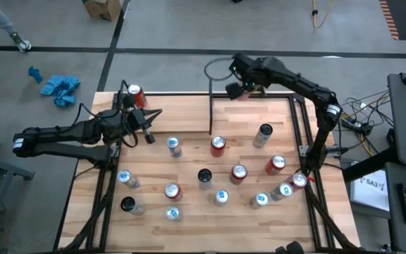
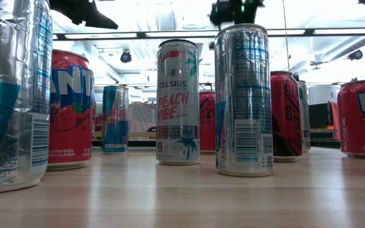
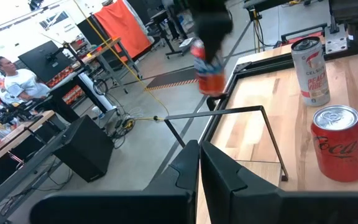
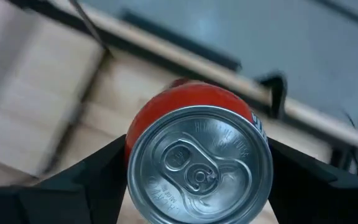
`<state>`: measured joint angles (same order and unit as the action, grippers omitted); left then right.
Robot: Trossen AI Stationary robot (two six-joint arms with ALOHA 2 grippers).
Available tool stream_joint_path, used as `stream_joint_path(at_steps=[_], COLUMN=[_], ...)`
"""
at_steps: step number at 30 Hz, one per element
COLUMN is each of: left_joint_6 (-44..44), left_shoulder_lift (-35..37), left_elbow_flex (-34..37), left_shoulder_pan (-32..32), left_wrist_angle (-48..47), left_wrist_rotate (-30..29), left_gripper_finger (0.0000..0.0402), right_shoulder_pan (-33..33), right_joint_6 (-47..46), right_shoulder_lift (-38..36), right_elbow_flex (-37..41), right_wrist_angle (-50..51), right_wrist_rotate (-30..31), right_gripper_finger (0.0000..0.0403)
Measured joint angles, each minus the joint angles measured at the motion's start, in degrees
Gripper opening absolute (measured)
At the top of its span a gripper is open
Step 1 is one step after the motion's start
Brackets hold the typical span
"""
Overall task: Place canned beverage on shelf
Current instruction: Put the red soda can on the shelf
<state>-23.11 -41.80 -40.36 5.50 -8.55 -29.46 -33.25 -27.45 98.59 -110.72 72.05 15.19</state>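
Note:
My right gripper point(image 1: 242, 90) is over the table's far edge, shut on a red can with a blue band point(image 3: 209, 67), whose silver top fills the right wrist view point(image 4: 199, 163). The can hangs in the air to the right of the shelf point(image 3: 257, 134), a thin black frame with a light wood floor point(image 1: 256, 109). At the table's left my left gripper point(image 1: 149, 128) stays shut and holds nothing point(image 3: 199, 163). My right gripper pinches the can between its two fingers point(image 4: 82, 177), one on each side of the can's wall just under the top rim point(image 4: 140, 134). The fingers come from above, slanting down. The can is lifted clear, top up and slightly tilted, hanging below the fingers.
Several cans stand over the table's middle and near part point(image 1: 217, 146). A Celsius can point(image 3: 309, 70) and a Coca-Cola can point(image 3: 337, 143) stand beside the frame. One red can point(image 1: 135, 94) sits at the far left corner. A person point(image 3: 14, 81) is in the room beyond.

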Motion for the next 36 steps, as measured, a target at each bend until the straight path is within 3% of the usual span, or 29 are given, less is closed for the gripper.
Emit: stream_joint_path(at_steps=[7, 19, 24, 30, 36], left_joint_6=[-0.21, -0.21, -0.29, -0.54, -0.54], left_shoulder_lift=[0.00, 0.00, 0.02, 0.23, 1.97], left_elbow_flex=[0.02, 0.02, 0.02, 0.02, 0.08], left_shoulder_pan=[0.00, 0.02, 0.00, 0.02, 0.02], left_wrist_angle=[1.08, 1.45, 1.63, 1.65, 1.31], left_wrist_rotate=[0.00, 0.00, 0.00, -0.09, -3.61], left_gripper_finger=[0.0000, 0.0000, 0.0000, 0.0000, 0.0000], right_shoulder_pan=[3.60, 10.30, 11.61, 11.91, 12.00], right_joint_6=[4.73, 10.64, 12.47, 13.50, 14.59], right_shoulder_lift=[0.00, 3.05, 8.30, 15.62, 20.45], right_elbow_flex=[-11.17, -12.52, -15.87, -21.85, -24.06], right_wrist_angle=[-7.83, -24.42, -24.60, -24.37, -22.78], right_wrist_rotate=[-0.08, -6.27, -7.25, -12.66, -14.04], right_gripper_finger=[0.0291, 0.0291, 0.0291, 0.0291, 0.0291])
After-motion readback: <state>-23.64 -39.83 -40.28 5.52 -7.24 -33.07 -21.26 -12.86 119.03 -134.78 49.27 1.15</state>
